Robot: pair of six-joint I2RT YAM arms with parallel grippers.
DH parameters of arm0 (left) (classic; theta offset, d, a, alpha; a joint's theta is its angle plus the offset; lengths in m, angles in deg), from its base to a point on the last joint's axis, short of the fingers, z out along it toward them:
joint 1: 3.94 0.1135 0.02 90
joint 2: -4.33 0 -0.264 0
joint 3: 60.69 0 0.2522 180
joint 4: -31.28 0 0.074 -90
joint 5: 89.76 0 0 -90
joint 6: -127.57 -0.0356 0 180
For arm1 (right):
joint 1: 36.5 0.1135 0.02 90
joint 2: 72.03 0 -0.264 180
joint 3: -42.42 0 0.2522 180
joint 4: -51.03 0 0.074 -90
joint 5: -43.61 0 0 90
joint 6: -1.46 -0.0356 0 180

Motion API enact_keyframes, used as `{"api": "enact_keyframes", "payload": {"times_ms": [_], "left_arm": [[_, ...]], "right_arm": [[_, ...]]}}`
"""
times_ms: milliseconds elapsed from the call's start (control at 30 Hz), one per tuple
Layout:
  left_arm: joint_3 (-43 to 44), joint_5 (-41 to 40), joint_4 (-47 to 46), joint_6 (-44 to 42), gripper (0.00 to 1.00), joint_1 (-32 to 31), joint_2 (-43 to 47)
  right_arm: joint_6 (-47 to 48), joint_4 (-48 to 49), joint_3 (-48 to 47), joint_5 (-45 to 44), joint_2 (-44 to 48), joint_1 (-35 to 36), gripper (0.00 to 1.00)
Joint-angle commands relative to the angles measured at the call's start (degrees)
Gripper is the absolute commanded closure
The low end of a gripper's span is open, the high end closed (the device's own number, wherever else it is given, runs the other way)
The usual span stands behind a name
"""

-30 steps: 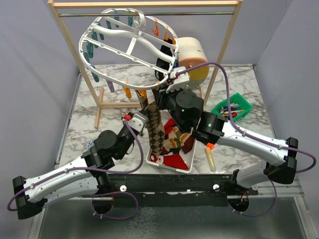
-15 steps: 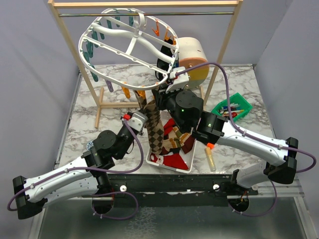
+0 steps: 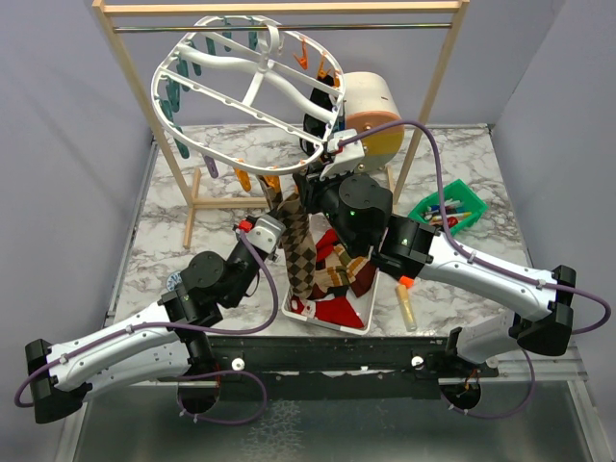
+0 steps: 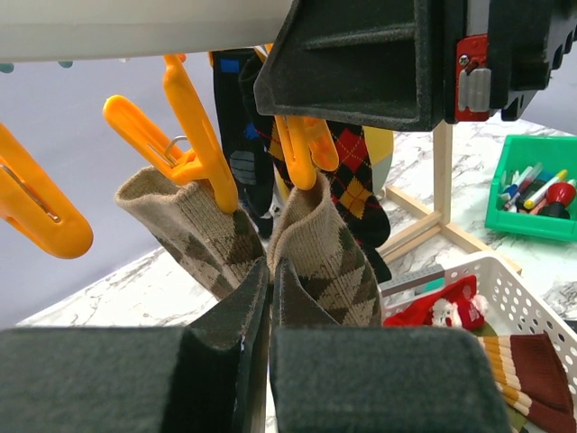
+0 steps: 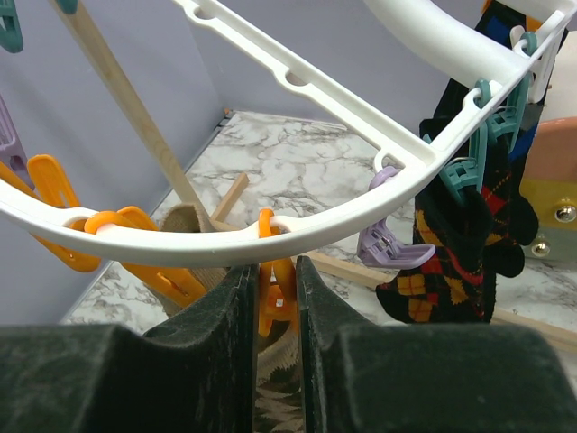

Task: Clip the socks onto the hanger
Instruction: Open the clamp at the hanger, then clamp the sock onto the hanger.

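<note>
The white oval hanger (image 3: 245,91) hangs tilted from the wooden rack. A tan argyle sock (image 3: 300,245) stretches up from the basket to the hanger's near rim. My left gripper (image 4: 270,271) is shut on this sock (image 4: 329,253), just below its cuff. The cuff's right part sits at the mouth of an orange clip (image 4: 302,153); another orange clip (image 4: 203,153) bites its left part. My right gripper (image 5: 275,271) is shut on that orange clip (image 5: 279,280) under the rim (image 5: 361,212). A black argyle sock (image 5: 460,244) hangs clipped at the right.
A white basket (image 3: 327,325) under the hanger holds red and striped socks (image 3: 339,308). A green bin (image 3: 449,209) of pens stands to the right, and a tan roll (image 3: 371,101) in front of it. A lilac clip (image 5: 392,244) hangs free. The wooden rack's posts (image 3: 159,125) flank the hanger.
</note>
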Motion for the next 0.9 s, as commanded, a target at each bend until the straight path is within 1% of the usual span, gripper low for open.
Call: {"api": "enact_keyframes", "payload": {"times_ms": [0,300,867], "left_arm": [[1.4,-2.1,-1.8,-0.8,1.00,-0.4,0.3],[1.6,-2.1,-2.1,-0.9,1.00,-0.4,0.5],[3.8,0.8,-3.6,-1.1,1.00,-0.4,-1.1]], "right_arm": [[-0.7,-1.6,-1.1,0.8,0.8,0.3,0.99],[-0.8,-1.8,-1.2,1.1,0.5,0.3,1.00],[-1.4,-2.2,-1.8,1.8,-0.7,0.3,1.00]]}}
